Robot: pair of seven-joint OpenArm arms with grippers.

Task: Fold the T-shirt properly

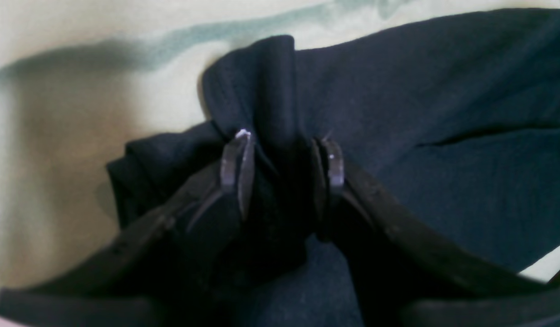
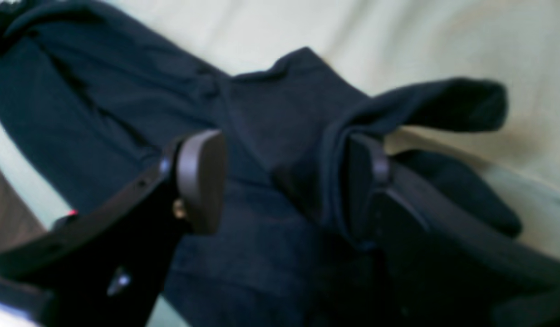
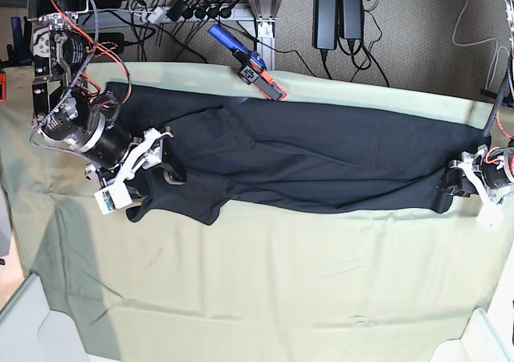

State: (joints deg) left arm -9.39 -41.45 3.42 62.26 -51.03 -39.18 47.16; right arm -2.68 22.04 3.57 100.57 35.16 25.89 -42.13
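The black T-shirt (image 3: 305, 157) lies stretched in a long band, plain side up, across the pale green cloth (image 3: 265, 282). No print shows. My left gripper (image 3: 464, 181) is at the shirt's right end in the base view. In the left wrist view it (image 1: 284, 156) is shut on a bunched fold of the black T-shirt (image 1: 443, 113). My right gripper (image 3: 157, 163) is at the shirt's left end. In the right wrist view it (image 2: 284, 175) is open, with the pads (image 2: 200, 177) wide apart. A fold of the T-shirt (image 2: 280, 104) drapes over the other finger.
A blue and orange tool (image 3: 249, 65) lies at the table's back edge. Cables and power bricks (image 3: 337, 9) hang behind it. White bins stand at the front left (image 3: 32, 322) and front right (image 3: 474, 342) corners.
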